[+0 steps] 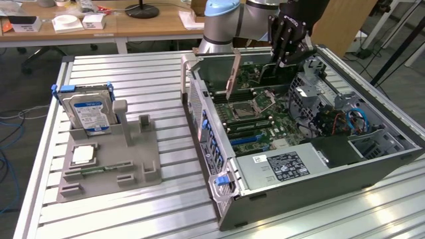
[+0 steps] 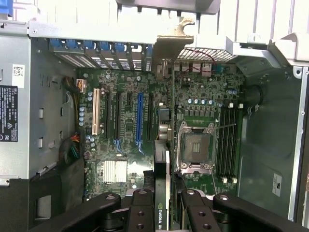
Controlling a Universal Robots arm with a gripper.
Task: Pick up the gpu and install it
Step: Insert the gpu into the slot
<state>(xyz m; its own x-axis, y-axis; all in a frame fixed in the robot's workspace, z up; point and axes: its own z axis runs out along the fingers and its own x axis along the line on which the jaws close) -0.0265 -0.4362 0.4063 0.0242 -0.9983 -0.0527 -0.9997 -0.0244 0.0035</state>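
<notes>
Above the open computer case (image 1: 371, 164), the tool (image 2: 161, 203) grips the gpu (image 2: 161, 191), its edge marked "NVIDIA".

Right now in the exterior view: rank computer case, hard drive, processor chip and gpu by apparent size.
1. computer case, largest by far.
2. hard drive and gpu: unsure; the gpu is seen broadside but sits farther away, held in the gripper over the motherboard.
3. processor chip, smallest.

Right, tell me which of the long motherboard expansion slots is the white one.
The white slot is the outermost of the row, nearest the power supply side; its neighbours are black or blue.
</notes>
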